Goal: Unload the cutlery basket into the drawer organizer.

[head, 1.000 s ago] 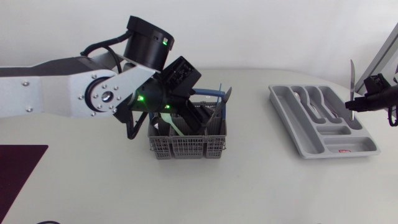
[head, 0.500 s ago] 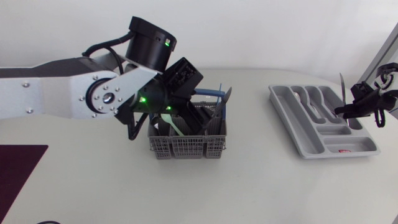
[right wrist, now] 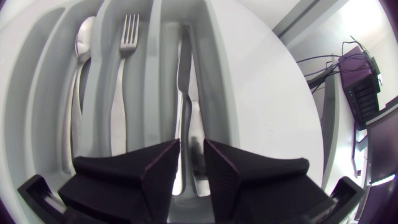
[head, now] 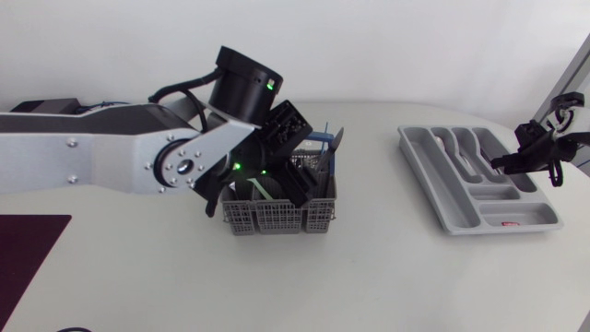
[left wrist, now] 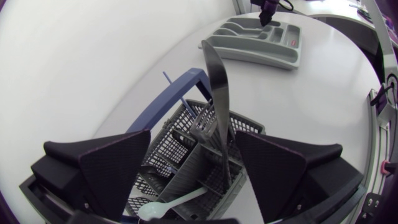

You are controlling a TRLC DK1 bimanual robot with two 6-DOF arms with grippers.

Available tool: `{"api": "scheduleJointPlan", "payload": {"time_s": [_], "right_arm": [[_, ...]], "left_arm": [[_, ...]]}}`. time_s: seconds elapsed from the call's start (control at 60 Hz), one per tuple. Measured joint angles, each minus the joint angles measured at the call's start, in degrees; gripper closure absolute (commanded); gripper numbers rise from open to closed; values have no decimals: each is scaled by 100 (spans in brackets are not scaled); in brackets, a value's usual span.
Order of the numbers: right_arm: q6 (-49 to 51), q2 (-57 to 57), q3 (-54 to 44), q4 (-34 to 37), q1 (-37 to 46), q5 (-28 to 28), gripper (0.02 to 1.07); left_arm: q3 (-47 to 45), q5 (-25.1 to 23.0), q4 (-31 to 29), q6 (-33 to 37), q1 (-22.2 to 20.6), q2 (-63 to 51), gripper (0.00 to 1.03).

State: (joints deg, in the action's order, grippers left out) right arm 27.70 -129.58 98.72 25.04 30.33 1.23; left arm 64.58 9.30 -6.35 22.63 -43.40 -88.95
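Left arm [head: 92, 157] comes in from 9 o'clock and angles down over the cutlery basket [head: 277, 219], which sits on the table [head: 387, 267] a bit toward 9 o'clock of centre. Left gripper [left wrist: 194, 155] has its fingers spread wide and held above the basket mouth. An upright utensil [left wrist: 214, 81] stands in the gap between them, with neither finger touching it, so nothing is gripped. My read: the wide spread is to straddle that handle before closing on it. Which end is down in the basket, cannot tell. The basket's blue handle [left wrist: 165, 102] arches just beyond the fingers, and a pale spoon [left wrist: 171, 204] leans in the basket under them. So the basket is not unloaded yet.

Drawer organizer [head: 452, 212] lies at 3 o'clock of the basket, well apart. Right gripper [right wrist: 191, 155] is at the organizer's 3 o'clock side, low over a long slot, with its fingers slightly parted around the handle end of a knife [right wrist: 185, 81]. The knife lies along the slot, blade pointing away from the gripper. Likely it was held by the end so that it would drop in lengthwise and the fingers clear the slot walls. Release already done, I judge. A fork [right wrist: 126, 56] and a spoon [right wrist: 84, 50] already lie in the neighbouring slots, toward 9 o'clock of the knife slot in the head view, one type per slot.
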Motion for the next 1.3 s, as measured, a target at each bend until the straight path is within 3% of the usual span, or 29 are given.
{"api": "scheduleJointPlan", "payload": {"time_s": [0.167, 0.4, 0.717, 0.817, 1.1, 1.3], "right_arm": [[-101, 367, -511, -348, -72, 35, 47], [-203, 1578, -1751, -973, -219, 149, 41], [-358, 3134, -3274, -1386, -682, 339, 41], [-376, 3532, -3703, -1473, -868, 345, 41], [-376, 4054, -4389, -1674, -1154, 345, 41], [-380, 4057, -4511, -1757, -1187, 343, 41]], "left_arm": [[-192, 352, 339, 26, -208, -35, 11], [-422, 431, 809, 35, -326, -96, 12], [-815, 522, 1403, 31, -326, -555, 23], [-857, 616, 1606, 31, -326, -581, 28], [-883, 625, 1746, -39, -332, -647, 56], [-935, 627, 1805, -164, -367, -706, 61]]}}
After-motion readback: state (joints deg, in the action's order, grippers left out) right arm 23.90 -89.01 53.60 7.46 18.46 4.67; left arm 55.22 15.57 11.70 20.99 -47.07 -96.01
